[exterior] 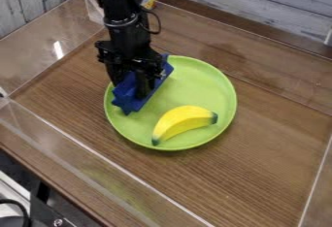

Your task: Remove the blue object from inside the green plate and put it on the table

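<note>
Camera view, the only one I have: my gripper (pixel 139 76) is down over the left part of the green plate (pixel 213 81), its fingers closed on the blue block (pixel 131 99). The block lies inside the rim, partly hidden by the fingers, with its near end showing below them; I can't tell whether its underside is touching the plate. The banana (pixel 184 122) is beside it, apart from the grip.

I'd judge the block light and stiff, probably smooth plastic, so it should take a firm squeeze without harm but might twist if pinched off-centre. Across its narrow sides, near the middle, is where I'd want the hold. Next I'd lift straight up, high enough to clear the rim, then carry it to the table (pixel 266 144). A low lift could catch the rim and drag the plate along.
</note>
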Robot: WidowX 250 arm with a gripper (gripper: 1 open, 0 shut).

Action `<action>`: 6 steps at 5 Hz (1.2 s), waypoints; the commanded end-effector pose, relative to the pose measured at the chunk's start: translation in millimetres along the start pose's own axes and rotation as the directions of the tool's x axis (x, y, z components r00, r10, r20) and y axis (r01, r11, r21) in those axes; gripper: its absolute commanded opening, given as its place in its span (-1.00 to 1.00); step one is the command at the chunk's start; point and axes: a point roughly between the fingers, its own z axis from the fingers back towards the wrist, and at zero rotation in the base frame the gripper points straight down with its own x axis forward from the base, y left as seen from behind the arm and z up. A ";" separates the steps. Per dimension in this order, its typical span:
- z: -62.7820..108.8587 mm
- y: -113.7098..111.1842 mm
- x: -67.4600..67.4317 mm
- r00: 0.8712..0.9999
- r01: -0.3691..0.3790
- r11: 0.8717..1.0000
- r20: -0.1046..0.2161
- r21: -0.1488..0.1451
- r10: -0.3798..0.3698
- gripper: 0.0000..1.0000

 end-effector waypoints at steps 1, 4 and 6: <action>27.9 6.2 4.9 0.998 -0.004 0.999 0.057 0.033 0.002 -1.00; 48.9 21.2 -1.1 0.998 -0.020 0.997 0.060 0.072 0.016 -1.00; 53.2 22.0 -3.0 0.998 -0.024 0.996 0.063 0.084 0.019 -1.00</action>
